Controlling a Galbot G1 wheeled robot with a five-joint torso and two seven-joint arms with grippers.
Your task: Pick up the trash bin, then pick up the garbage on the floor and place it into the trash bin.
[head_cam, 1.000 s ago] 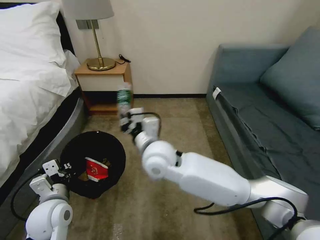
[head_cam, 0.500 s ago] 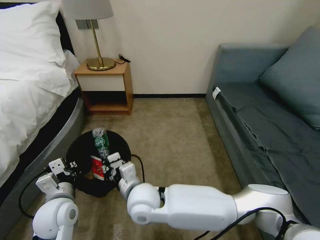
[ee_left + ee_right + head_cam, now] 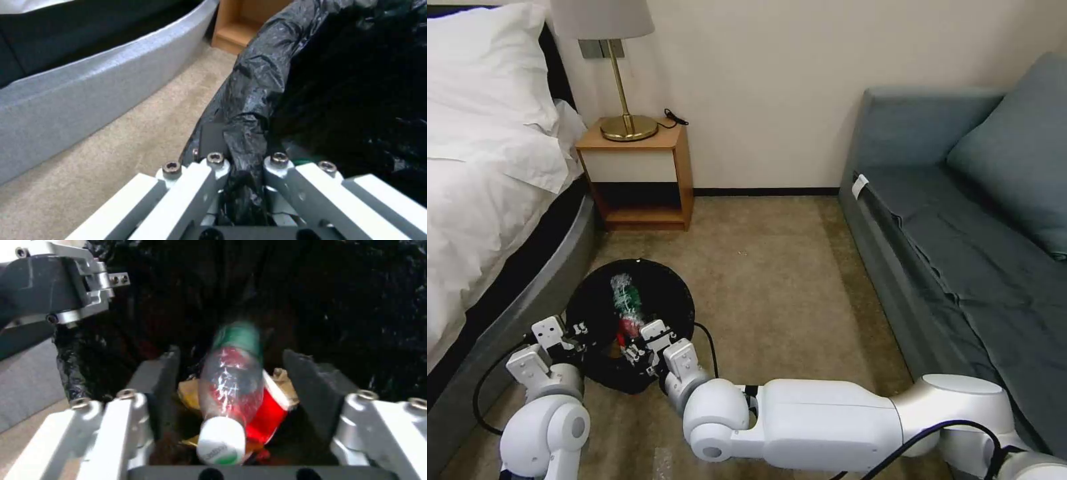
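Observation:
The round black trash bin [image 3: 657, 293] with its black liner [image 3: 258, 83] is held up off the carpet beside the bed. My left gripper [image 3: 575, 331] [image 3: 244, 157] is shut on the rim and liner at the bin's near left side. My right gripper [image 3: 642, 341] [image 3: 233, 355] hangs open over the near rim. The clear green-labelled bottle [image 3: 626, 301] [image 3: 231, 380] with its white cap [image 3: 221, 440] lies loose between the spread fingers [image 3: 162, 373], inside the bin. Under it are a red-white snack packet [image 3: 269, 413] and a brown paper piece [image 3: 189, 393].
The bed [image 3: 487, 200] runs along the left, close to the bin. A wooden nightstand [image 3: 637, 170] with a brass lamp [image 3: 627, 127] stands by the wall. A grey-blue sofa [image 3: 960, 220] fills the right. Bare carpet [image 3: 774, 280] lies between them.
My right arm swung down from near the nightstand to the bin with the bottle. Its fingers have spread and the bottle has sunk into the bin. The left gripper still holds the rim.

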